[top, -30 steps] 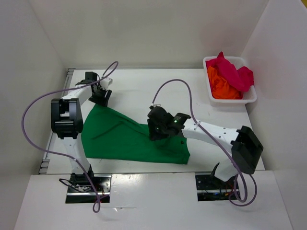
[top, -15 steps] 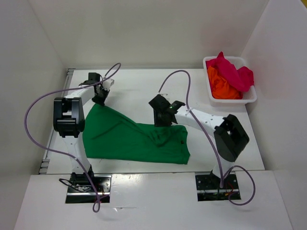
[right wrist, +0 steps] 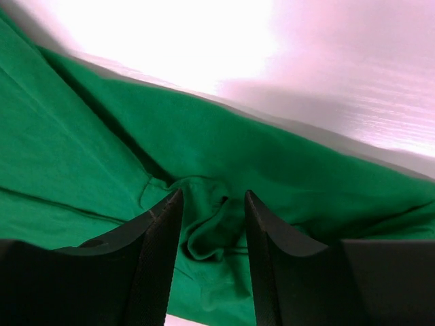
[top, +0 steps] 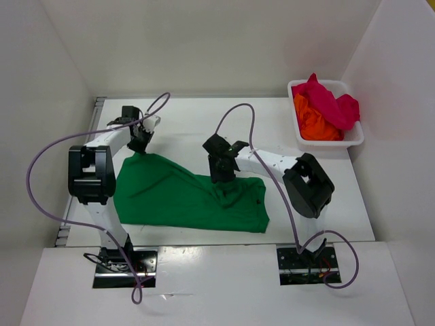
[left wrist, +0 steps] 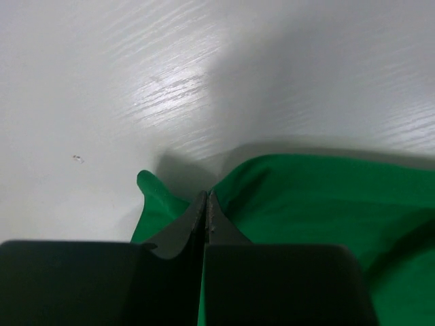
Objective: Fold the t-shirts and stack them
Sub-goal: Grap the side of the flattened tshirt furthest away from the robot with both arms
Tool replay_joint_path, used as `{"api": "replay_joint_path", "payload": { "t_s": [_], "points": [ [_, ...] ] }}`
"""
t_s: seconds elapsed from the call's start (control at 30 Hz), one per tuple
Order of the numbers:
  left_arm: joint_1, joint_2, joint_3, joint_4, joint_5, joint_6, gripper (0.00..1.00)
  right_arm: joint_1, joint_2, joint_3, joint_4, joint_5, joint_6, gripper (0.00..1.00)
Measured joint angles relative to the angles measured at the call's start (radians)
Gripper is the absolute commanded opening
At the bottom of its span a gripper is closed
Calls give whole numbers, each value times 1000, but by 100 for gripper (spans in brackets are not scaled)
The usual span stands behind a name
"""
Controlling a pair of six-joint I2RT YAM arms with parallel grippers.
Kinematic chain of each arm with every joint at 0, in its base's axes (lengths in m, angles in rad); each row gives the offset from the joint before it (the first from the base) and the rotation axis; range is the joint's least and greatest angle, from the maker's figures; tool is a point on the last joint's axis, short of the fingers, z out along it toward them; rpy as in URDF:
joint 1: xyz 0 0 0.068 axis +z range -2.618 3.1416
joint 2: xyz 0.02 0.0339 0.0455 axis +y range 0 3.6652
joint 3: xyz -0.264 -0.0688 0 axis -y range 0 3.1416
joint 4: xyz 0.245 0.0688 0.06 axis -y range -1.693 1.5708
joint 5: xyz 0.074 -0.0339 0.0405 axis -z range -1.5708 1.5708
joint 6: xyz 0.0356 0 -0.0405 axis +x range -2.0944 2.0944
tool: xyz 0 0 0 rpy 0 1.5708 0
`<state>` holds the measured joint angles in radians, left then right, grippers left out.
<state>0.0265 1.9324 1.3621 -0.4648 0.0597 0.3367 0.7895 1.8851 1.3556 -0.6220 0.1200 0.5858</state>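
on the table [top: 190, 122], left of centre, green t-shirt [top: 170, 197] lying spread, pinched at its far left corner by the clenched left gripper [left wrist: 206, 204], a puckered fold at its far edge between the parted jaws of the right gripper [right wrist: 212, 197], orange t-shirt [top: 314, 123] and magenta-red t-shirt [top: 331, 102] heaped in the far-right basket [top: 355, 138].
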Motion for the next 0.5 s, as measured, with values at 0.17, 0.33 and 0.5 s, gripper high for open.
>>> {"api": "replay_joint_path", "payload": {
  "t_s": [0.17,0.33,0.5],
  "points": [
    [0,-52,-8,-6,-3,2,0,0,7,-2,-6,-19,2,22],
    [0,-82,-10,-8,-3,5,0,-3,6,-2,-6,-27,22,0],
    [0,-122,-14,-6,-18,9,0,-21,7,4,-9,2,11,0]
  ]
}}
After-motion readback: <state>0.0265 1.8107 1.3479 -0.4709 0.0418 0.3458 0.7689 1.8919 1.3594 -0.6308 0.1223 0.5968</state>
